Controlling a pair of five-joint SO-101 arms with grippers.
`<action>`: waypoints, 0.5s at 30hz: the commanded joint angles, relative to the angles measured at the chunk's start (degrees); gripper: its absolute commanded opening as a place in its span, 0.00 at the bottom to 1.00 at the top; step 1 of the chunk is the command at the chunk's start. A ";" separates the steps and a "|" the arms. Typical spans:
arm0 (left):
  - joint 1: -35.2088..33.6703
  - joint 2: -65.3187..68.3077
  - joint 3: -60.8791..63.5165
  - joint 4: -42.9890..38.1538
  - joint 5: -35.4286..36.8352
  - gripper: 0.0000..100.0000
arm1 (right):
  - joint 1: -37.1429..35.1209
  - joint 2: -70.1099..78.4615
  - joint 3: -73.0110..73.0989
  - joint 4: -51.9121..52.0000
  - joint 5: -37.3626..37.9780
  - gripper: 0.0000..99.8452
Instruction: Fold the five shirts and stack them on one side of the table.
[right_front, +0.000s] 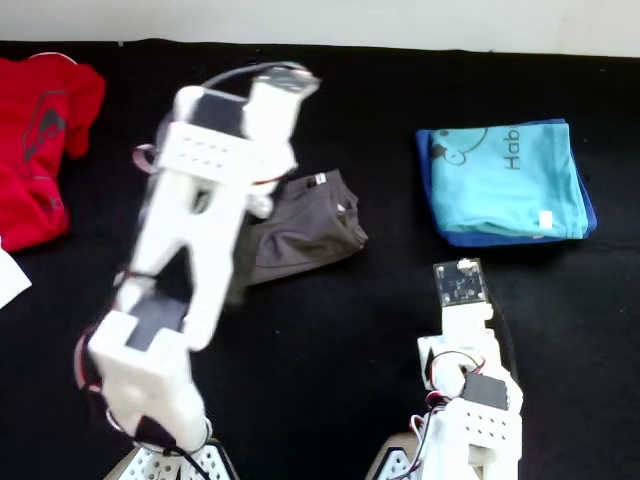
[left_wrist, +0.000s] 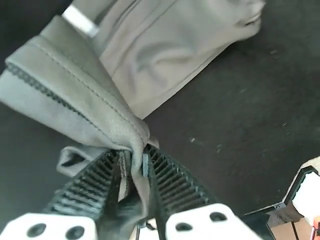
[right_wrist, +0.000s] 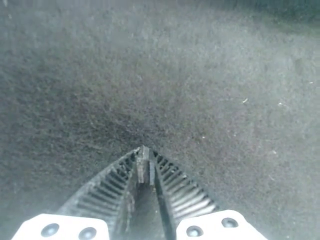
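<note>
A grey shirt (right_front: 300, 228) lies bunched near the table's middle. My left gripper (left_wrist: 134, 162) is shut on a pinched fold of the grey shirt (left_wrist: 100, 100), and the cloth hangs from its ribbed jaws above the black table. In the high view the left arm (right_front: 200, 230) stretches over that shirt and hides part of it. A folded light blue shirt (right_front: 505, 180) rests on a darker blue one (right_front: 588, 212) at the right. A red shirt (right_front: 35, 140) lies crumpled at the far left. My right gripper (right_wrist: 145, 167) is shut with nothing in it, low over bare black cloth.
The right arm (right_front: 465, 390) sits folded back near the front edge, below the blue stack. A white scrap (right_front: 8, 275) lies at the left edge. The black tablecloth (right_front: 350, 330) is bare between the arms.
</note>
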 joint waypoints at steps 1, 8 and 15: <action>3.12 9.10 -9.98 0.44 0.44 0.01 | 0.66 -2.51 3.03 0.57 0.35 0.01; 4.00 27.56 -31.69 -3.60 0.44 0.01 | 0.66 -6.46 4.09 2.42 0.35 0.01; 4.09 36.09 -49.19 -3.08 0.53 0.01 | 0.66 -8.57 4.88 2.86 0.35 0.01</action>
